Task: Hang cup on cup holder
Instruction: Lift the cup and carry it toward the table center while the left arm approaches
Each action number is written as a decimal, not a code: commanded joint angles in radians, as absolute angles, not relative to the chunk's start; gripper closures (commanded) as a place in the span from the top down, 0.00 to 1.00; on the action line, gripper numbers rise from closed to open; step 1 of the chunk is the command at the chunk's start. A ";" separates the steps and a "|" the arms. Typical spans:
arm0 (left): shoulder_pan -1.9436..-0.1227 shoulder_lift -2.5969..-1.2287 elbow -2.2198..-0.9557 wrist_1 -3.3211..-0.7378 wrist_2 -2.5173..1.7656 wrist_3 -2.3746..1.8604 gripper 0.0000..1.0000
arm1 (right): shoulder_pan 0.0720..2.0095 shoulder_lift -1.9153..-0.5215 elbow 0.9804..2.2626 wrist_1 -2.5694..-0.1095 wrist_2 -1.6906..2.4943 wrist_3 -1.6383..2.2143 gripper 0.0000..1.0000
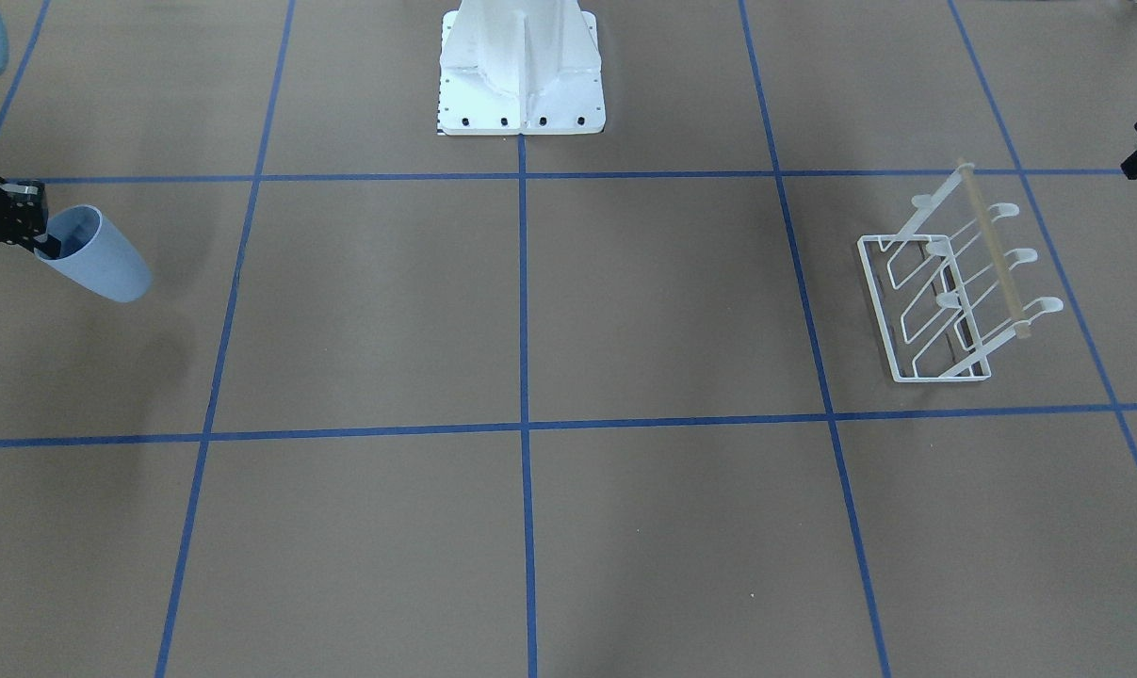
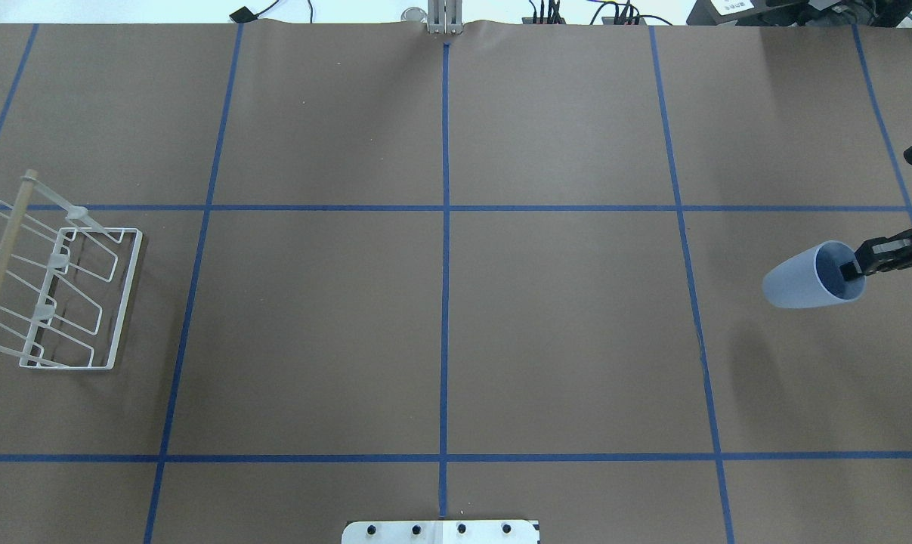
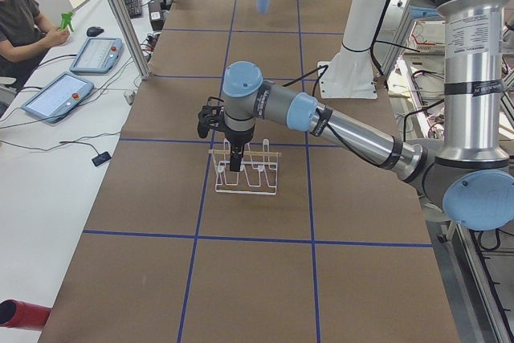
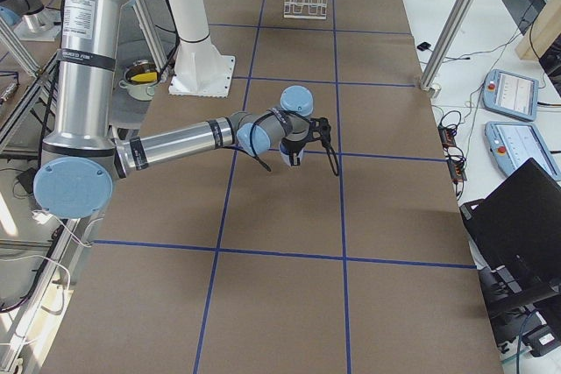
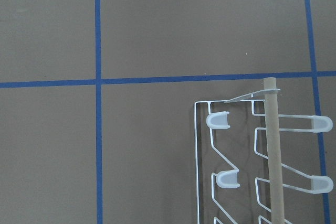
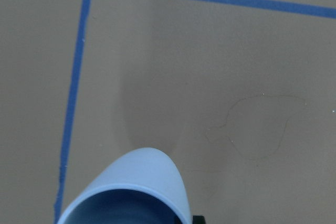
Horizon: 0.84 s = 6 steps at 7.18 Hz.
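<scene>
Right tool [image 2: 852,273] pinching cup [image 2: 796,282] rim, one finger inside.

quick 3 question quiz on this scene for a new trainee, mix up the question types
1. True or false: the cup already hangs on the cup holder.
2. What holds the cup? A: the right gripper. B: a person's hand. C: a rack prong.
3. Fill in: in the overhead view, the cup holder stands near the ___ edge.
Key: 1 false; 2 A; 3 left.
</scene>
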<state>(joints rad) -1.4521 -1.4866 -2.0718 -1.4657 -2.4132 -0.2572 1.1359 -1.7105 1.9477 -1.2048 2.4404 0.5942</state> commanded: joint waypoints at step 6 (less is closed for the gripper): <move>-1.218 -1.793 -1.955 -1.899 -2.580 -1.058 0.98 | 1.187 -1.482 1.937 -0.850 2.712 1.392 0.00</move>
<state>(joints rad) -1.2615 -1.7609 -1.9964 -1.7134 -2.5797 -0.8631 1.1886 -1.5331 1.9370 -0.8722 2.6783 1.2548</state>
